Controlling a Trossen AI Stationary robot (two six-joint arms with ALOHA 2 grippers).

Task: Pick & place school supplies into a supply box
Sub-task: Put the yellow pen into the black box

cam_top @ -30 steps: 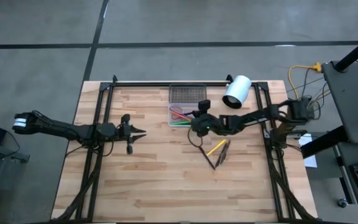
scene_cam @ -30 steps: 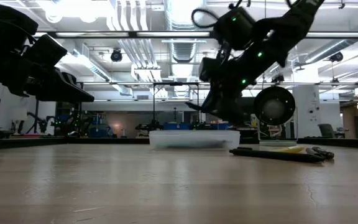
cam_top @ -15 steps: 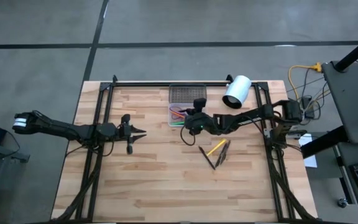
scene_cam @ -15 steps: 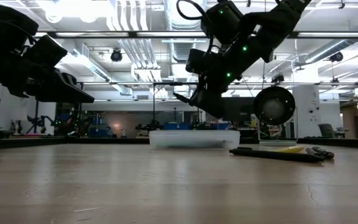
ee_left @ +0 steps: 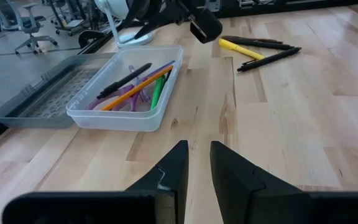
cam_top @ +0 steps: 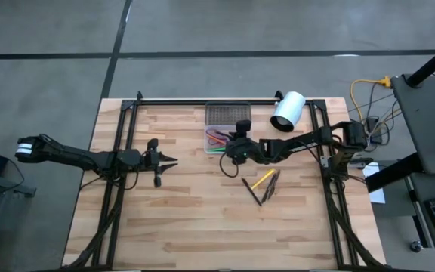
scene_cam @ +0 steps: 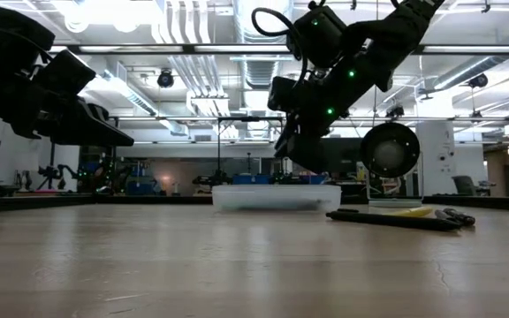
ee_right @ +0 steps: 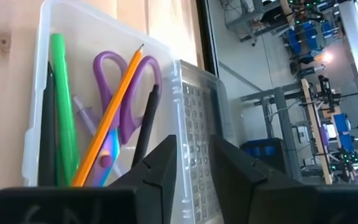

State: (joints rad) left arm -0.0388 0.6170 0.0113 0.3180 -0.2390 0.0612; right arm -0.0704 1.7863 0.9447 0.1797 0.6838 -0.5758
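A light wooden table point(cam_top: 195, 219) made of butcher-block planks sits on a grey concrete floor point(cam_top: 202, 30). From table height, the room behind is a large workshop with bright ceiling lights, exposed ducts and distant benches.

The supply box point(cam_top: 222, 134), clear plastic with a grey mesh-patterned lid point(cam_top: 228, 113) hinged open at its far end, lies near the table's back edge, at the middle. Inside are a green pen point(ee_right: 63, 106), purple-handled scissors point(ee_right: 127, 93), an orange pencil point(ee_right: 107, 127) and a black pen point(ee_right: 145, 121). A white cylinder point(cam_top: 288, 111) lies to its right. On the bare wood nearer the front, a yellow pencil point(cam_top: 262, 179) and dark pens point(cam_top: 269, 185) lie together, well apart from the box.

The right gripper point(cam_top: 235, 149) hangs above the box's front right corner; its jaws stand slightly parted and hold nothing. The left gripper point(cam_top: 170, 160) hovers over the table's left half, jaws a narrow gap apart, empty.

Compared with a second ago, the right gripper has moved slightly left, and its jaws have opened. The left arm has not moved.
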